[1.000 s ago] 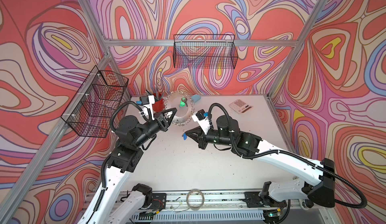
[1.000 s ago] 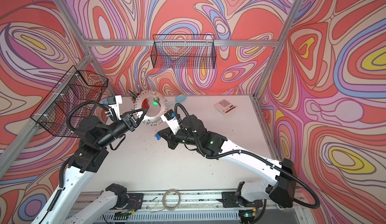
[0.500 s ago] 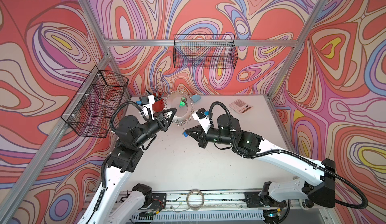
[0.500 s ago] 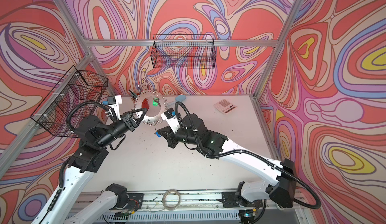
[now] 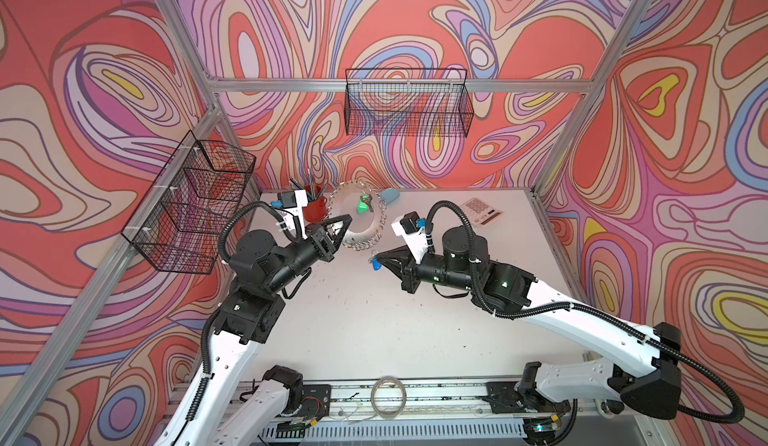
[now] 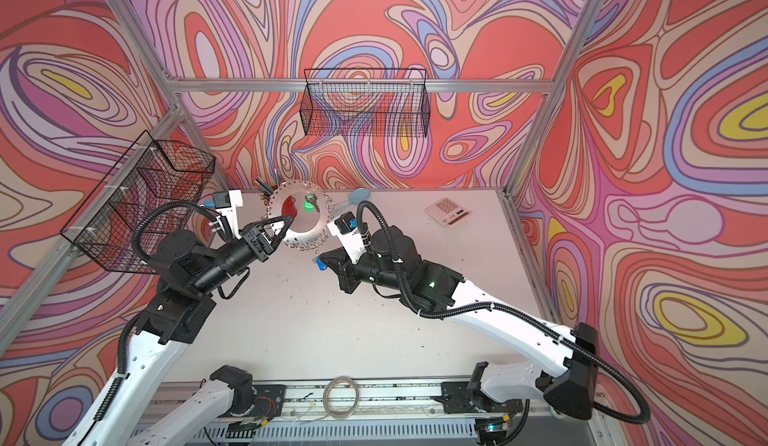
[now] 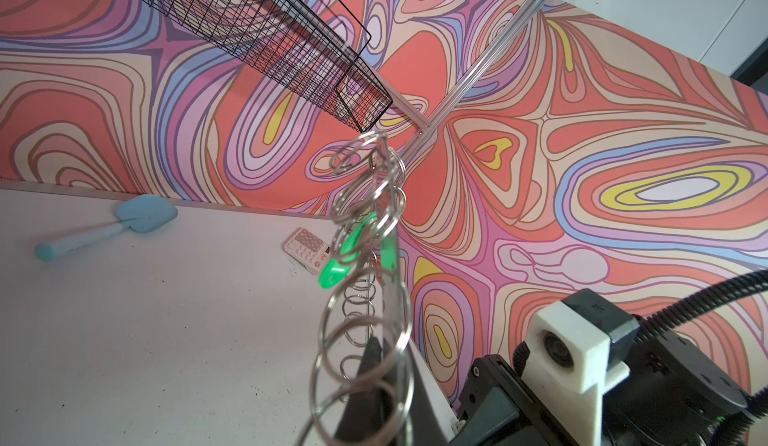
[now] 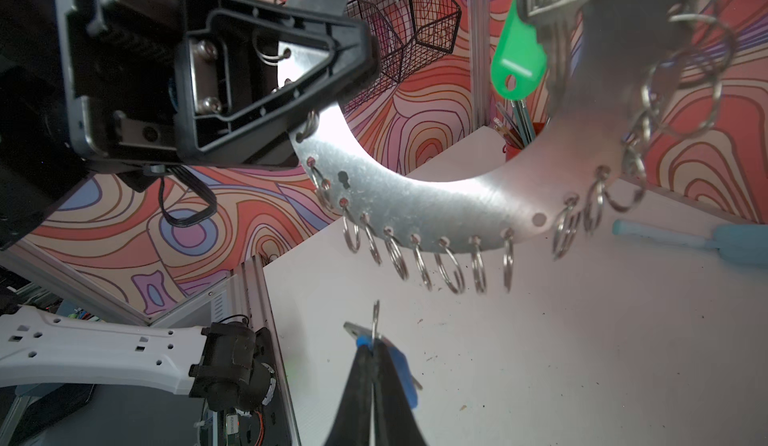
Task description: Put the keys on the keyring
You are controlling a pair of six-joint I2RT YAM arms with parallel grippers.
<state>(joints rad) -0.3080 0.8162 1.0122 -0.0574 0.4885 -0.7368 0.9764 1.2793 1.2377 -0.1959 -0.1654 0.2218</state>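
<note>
the left gripper point(image 5: 345, 219) is clamped tight on the keyring point(image 5: 366, 232), pinching the left side of its rim and holding the disc up off the table point(image 5: 374, 319), standing on edge and tilted. the right gripper point(image 5: 381, 255) is closed too, nipping the blue-tagged key point(image 5: 376, 264) by its own small wire ring, which pokes up past the fingertips; the metal blade is mostly hidden in the right wrist view.

the keyring is a flat, dull grey metal disc with a big round hole through the middle, and small holes drilled all round its rim. a fringe of little wire split rings dangles from them; along the bottom edge they hang in a neat row point(image 8: 449, 265). the green-tagged key point(image 5: 362, 206) already hangs from the upper part of the disc, bright green tag beside a steel key with stamped letters, showing against the centre hole in both top views.

the blue-tagged key sits just under the lowest rings, close to them but apart.

behind the disc stands a red cup point(image 5: 314, 211) of pens, a pale blue spatula point(image 5: 390, 193) lies near the back wall, and a calculator point(image 5: 482, 212) lies off to the right. a plain thin hoop point(image 5: 388, 396) rests on the front rail.
</note>
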